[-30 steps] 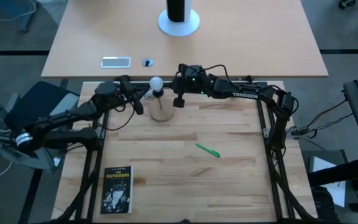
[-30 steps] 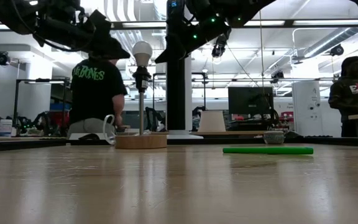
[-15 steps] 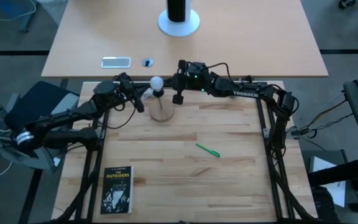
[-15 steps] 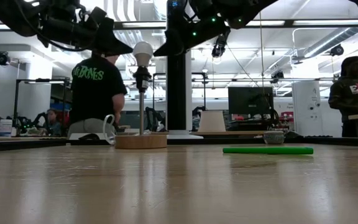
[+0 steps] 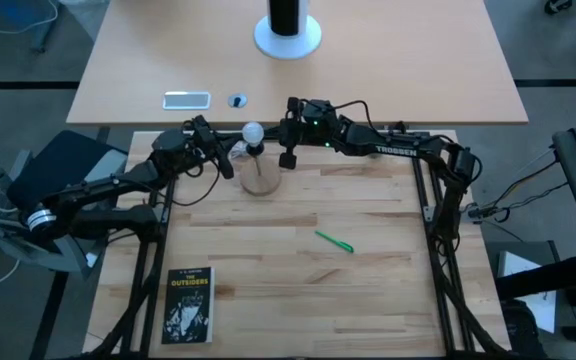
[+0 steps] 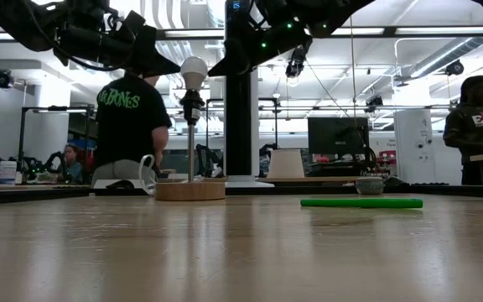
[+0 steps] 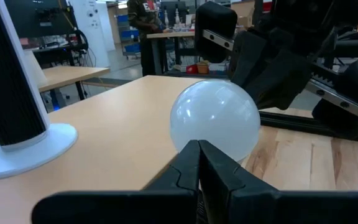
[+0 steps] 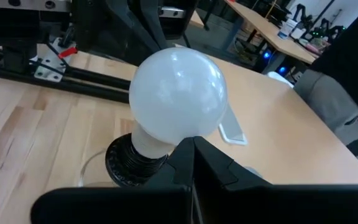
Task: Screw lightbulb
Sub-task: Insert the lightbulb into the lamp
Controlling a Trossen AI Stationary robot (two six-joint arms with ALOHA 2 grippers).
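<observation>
Looking down, high view: lightbulb (image 5: 252,131) seated on lamp stand (image 5: 260,178) near far edge of wooden table (image 5: 368,280); broad bare boards nearer camera, green pen (image 5: 334,241) mid-table, book (image 5: 189,305) at near-left corner. Left gripper (image 5: 226,163) and right gripper (image 5: 288,157) flank bulb, arms stretched at bulb height, fingers pressed together, holding nothing.

Low view: bulb upright atop black socket (image 6: 191,104), fingertips close by each side.

Wrist views: shut fingertips (image 7: 197,163) just short of globe; likewise right fingertips (image 8: 191,155).
</observation>
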